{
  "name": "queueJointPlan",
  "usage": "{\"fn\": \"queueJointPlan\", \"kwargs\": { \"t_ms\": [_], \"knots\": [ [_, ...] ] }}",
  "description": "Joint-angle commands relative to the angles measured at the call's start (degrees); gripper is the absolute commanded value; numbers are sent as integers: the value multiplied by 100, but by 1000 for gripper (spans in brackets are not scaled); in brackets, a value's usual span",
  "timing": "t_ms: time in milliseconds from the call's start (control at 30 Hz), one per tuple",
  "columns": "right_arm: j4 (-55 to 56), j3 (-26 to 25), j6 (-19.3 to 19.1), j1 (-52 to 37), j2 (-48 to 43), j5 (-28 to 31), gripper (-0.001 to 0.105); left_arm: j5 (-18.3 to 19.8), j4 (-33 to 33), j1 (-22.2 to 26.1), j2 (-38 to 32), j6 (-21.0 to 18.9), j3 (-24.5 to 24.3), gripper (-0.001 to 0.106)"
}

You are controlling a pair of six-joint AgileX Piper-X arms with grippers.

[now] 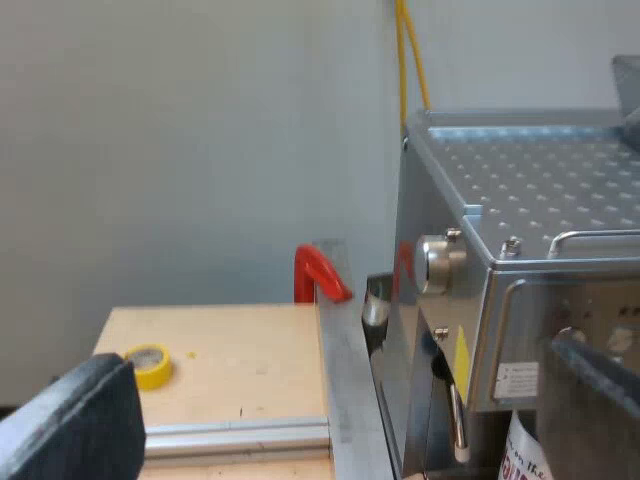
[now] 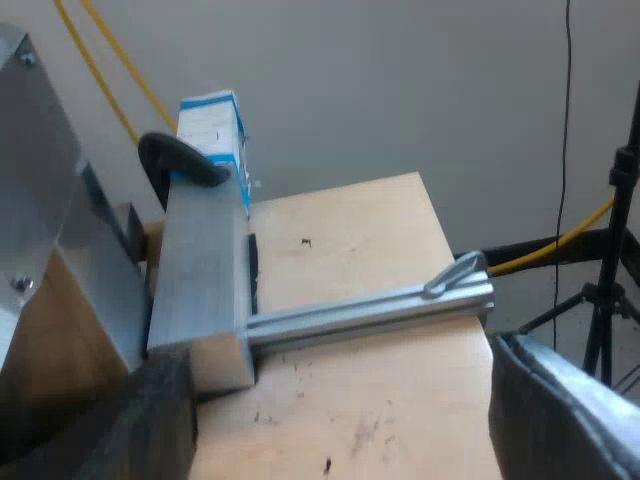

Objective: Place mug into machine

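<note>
Closest in, the left gripper (image 1: 335, 365) hangs with its two black fingers spread wide and nothing between them. The right gripper (image 2: 338, 355) is just as wide and just as empty. So the mug is in neither gripper, and I judge that fetching it is the step already done. A white thing (image 1: 525, 450) with red lettering sits low against the machine (image 1: 530, 190). I cannot tell whether that is the mug.

The risks look plain from here. The left gripper is close beside the machine's flank, where a round knob (image 1: 440, 262) and a thin metal pipe (image 1: 456, 420) stick out. A careless swing could clip either. A low sweep by the right gripper could snag on the metal rail (image 2: 370, 315) lying across the surface (image 2: 370, 230).

That surface is pale wood, scuffed and marked. A roll of yellow tape (image 1: 148, 366) lies on it, and a red clamp (image 1: 318, 272) bites its far edge. On the other stretch the rail runs into a thick metal beam (image 2: 200, 270), which is held by a black clamp (image 2: 178, 160). A blue and white carton (image 2: 212, 125) stands just behind it.

Beyond the edge stands a black tripod (image 2: 605, 300), and behind everything is a bare grey wall (image 1: 200, 130).
</note>
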Motion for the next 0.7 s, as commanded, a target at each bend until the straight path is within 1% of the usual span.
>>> {"fn": "queueJointPlan", "kwargs": {
  "t_ms": [33, 167, 300, 367, 400, 467, 533, 600, 633, 700],
  "knots": [
    [449, 37, -106, -1, -406, -20, 64, -124, 151, 12, -337, 108, -47, 81],
    [754, 362, -106, -1, -1177, -20, 64, -124, 743, 12, -983, 119, -47, 81],
    [955, 707, -122, -1, -1914, -20, 64, -233, 1382, 12, -1493, 119, -55, 81],
    [1342, 667, -224, 44, -1841, -18, 64, -231, 1634, 12, -1637, 119, -55, 81],
    [1403, 694, -394, 77, -1812, -99, 64, -244, 1916, 12, -1633, 119, -77, 81],
    [1294, 788, -452, 119, -1852, -375, 64, -305, 2138, 12, -1615, 119, -45, 81],
    [1183, 845, -452, 136, -1861, -492, 64, -394, 2199, 12, -1616, 134, 31, 81],
    [1180, 915, -452, 133, -1858, -445, 64, -422, 2176, 12, -1616, 133, 113, 81],
    [1180, 915, -452, 133, -1858, -445, 64, -422, 2139, 12, -1616, 122, 147, 81],
    [1041, 1113, -452, 133, -1858, -445, 64, -442, 1926, 12, -1616, 122, 310, 81]
  ]
}}
